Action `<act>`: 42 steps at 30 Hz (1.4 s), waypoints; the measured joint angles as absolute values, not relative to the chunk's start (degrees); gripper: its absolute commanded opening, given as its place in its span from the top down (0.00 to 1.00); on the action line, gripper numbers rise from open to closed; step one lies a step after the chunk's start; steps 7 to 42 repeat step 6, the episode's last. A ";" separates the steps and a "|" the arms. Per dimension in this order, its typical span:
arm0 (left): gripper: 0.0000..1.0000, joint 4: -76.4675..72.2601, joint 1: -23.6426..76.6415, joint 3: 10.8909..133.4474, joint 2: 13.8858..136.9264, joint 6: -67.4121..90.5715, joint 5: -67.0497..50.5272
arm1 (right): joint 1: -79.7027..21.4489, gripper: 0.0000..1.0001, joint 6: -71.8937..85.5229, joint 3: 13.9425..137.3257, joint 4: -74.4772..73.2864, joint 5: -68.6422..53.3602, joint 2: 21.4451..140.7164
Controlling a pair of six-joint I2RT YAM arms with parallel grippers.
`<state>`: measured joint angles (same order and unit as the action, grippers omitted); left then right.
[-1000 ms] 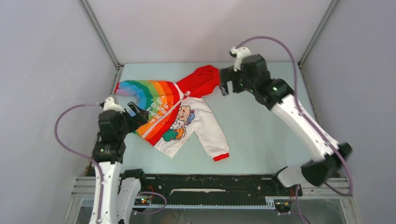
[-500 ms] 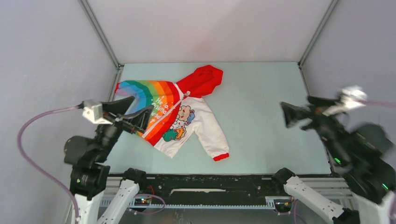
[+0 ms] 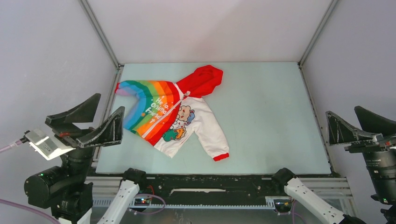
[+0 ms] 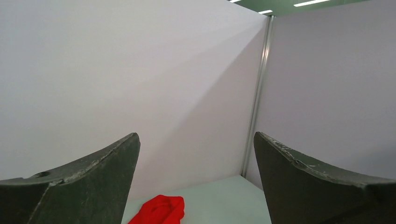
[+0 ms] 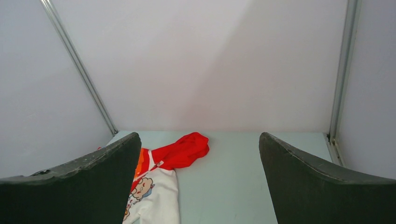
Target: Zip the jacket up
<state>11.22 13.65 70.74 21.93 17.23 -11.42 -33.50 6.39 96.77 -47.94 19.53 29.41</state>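
The jacket (image 3: 173,111) lies flat on the pale green table, left of the middle. Its red hood (image 3: 201,79) points toward the back, one half is rainbow-striped, the other white with a cartoon print, and its two halves meet along a white zipper band (image 3: 164,115). My left gripper (image 3: 110,102) hangs open at the near left, raised well clear of the jacket. At the near right, my right gripper (image 3: 341,110) is also open and holds nothing. The right wrist view shows the hood (image 5: 184,149) and white half (image 5: 159,191) far beyond my right gripper (image 5: 199,135). Beyond my left gripper (image 4: 196,135) only the hood (image 4: 161,210) shows.
White booth walls with metal corner posts (image 3: 100,35) close in the table on three sides. A black rail (image 3: 210,184) with both arm bases runs along the near edge. The table's bare right half (image 3: 271,112) lies between the jacket and the right wall.
Both arms have pulled back from the jacket to the near corners and risen toward the camera: the left from the hem, the right from beside the hood. The jacket has not moved.
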 measured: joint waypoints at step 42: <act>0.05 12.43 13.65 72.25 21.96 16.49 -9.15 | -33.34 0.00 6.22 94.63 -47.94 19.66 28.69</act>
